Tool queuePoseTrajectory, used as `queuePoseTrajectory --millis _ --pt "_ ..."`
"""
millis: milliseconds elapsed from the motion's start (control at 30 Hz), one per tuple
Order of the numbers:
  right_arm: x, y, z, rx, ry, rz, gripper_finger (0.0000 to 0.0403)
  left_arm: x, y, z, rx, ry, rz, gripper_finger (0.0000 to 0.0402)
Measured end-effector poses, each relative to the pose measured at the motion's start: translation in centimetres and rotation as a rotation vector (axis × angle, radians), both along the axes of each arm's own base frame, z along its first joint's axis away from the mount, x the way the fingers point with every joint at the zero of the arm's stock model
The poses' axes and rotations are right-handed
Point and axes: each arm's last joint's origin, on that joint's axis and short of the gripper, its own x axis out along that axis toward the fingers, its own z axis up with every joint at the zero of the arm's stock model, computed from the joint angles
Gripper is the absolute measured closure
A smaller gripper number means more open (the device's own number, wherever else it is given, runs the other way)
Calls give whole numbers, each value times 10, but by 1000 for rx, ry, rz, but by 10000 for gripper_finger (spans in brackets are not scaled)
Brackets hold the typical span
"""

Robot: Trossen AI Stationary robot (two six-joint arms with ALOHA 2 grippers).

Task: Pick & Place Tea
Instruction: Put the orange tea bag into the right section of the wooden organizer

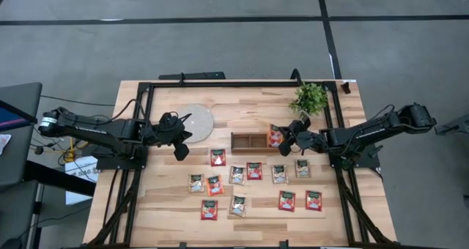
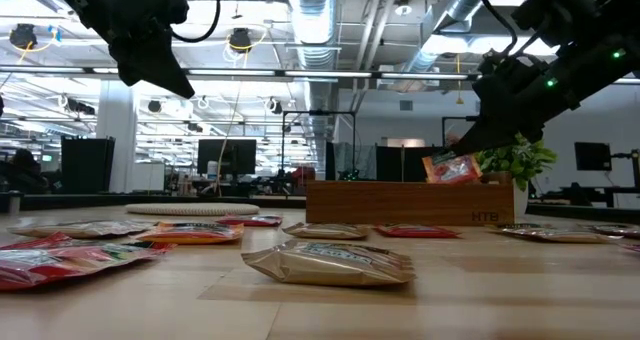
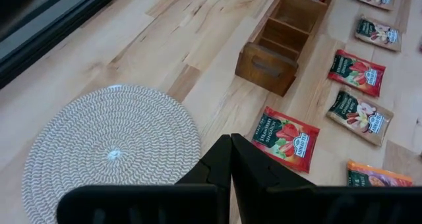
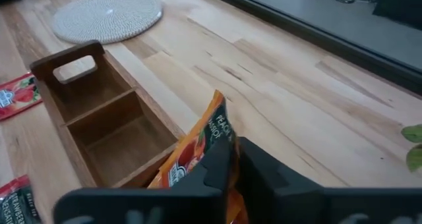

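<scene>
I am holding an orange sachet [image 4: 198,148] in my right gripper [image 1: 284,138], fingers clamped on its edge, hanging it over the tray's [image 1: 245,140] end compartment nearest the plant [image 1: 309,97]. The sachet is tilting, its lower part dipping toward that compartment; the other two compartments are showing bare wood. My left gripper [image 1: 178,138] is hovering above the table beside the round mat [image 1: 195,119], fingers pressed together on nothing. The remaining sachets [image 1: 253,170] are lying flat, scattered across the table in front of the tray.
</scene>
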Motion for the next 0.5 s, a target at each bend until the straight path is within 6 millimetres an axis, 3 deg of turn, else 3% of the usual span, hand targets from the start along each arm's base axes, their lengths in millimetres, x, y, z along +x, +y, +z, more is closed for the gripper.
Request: queuePoseTrajectory --millis 233,500 --pt "0 0 0 -4 5 -4 318 0 0 0 1 0 0 402" --pt "-2 -1 2 -27 5 -14 305 0 0 0 1 0 -1 402"
